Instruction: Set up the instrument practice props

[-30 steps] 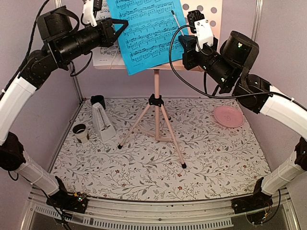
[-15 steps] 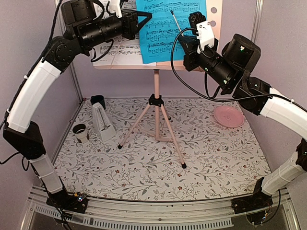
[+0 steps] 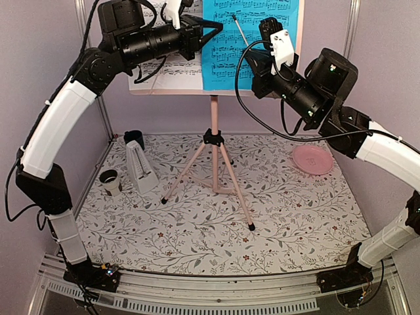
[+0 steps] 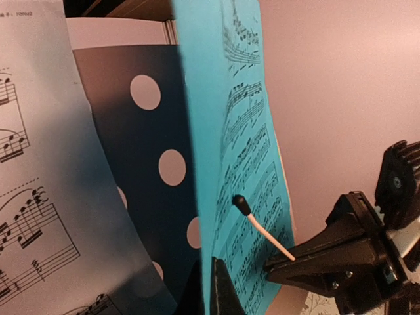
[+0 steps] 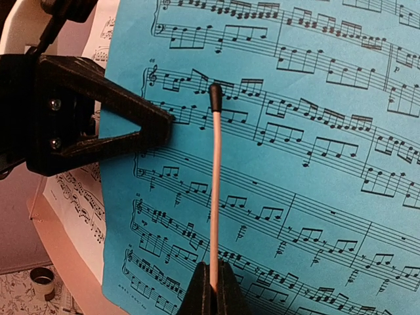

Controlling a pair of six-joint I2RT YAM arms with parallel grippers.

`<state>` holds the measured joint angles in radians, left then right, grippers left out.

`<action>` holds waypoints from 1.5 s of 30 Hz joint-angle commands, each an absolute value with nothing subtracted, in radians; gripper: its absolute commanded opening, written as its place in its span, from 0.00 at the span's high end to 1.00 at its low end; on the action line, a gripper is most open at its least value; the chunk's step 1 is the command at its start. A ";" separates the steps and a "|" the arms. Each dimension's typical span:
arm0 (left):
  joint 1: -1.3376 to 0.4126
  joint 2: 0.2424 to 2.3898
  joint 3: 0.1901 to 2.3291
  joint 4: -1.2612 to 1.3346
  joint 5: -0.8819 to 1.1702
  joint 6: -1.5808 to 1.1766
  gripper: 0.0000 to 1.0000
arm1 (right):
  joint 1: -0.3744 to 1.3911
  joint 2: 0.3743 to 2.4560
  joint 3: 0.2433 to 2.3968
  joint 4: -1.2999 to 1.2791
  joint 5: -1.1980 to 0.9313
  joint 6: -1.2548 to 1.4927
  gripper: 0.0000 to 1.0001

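The pink tripod music stand [image 3: 214,151] rises in the middle of the mat. A white sheet [image 3: 167,65] leans on the left half of its perforated desk [image 4: 154,170]. Upright over the right half hangs the bright blue sheet [image 3: 252,39], with my left gripper [image 3: 216,27] shut on its left edge; the pinch shows in the left wrist view [image 4: 213,289]. My right gripper [image 3: 250,50] is shut on a thin pale baton [image 5: 214,184] with a black tip, held just in front of the blue sheet [image 5: 315,164]. The white pyramid metronome [image 3: 140,167] stands at the left on the mat.
A dark blue cup [image 3: 134,138] sits at the back left and a small dark-rimmed cup [image 3: 109,182] beside the metronome. A pink plate [image 3: 312,159] lies at the right. Purple walls close in the left, back and right.
My left arm has swung right and up with the blue sheet, turning it from tilted to upright over the desk's right half. The right arm with the baton has hardly moved.
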<state>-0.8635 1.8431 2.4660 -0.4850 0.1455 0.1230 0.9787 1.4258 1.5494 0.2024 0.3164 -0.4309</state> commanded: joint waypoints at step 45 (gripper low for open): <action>-0.893 1.683 2.356 -0.478 0.059 0.183 0.27 | 0.969 1.351 1.507 0.212 0.325 -0.359 0.75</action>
<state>-0.8856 1.7580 2.4031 -0.4911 0.0917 0.1745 0.9684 1.3853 1.5230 0.2024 0.3027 -0.3782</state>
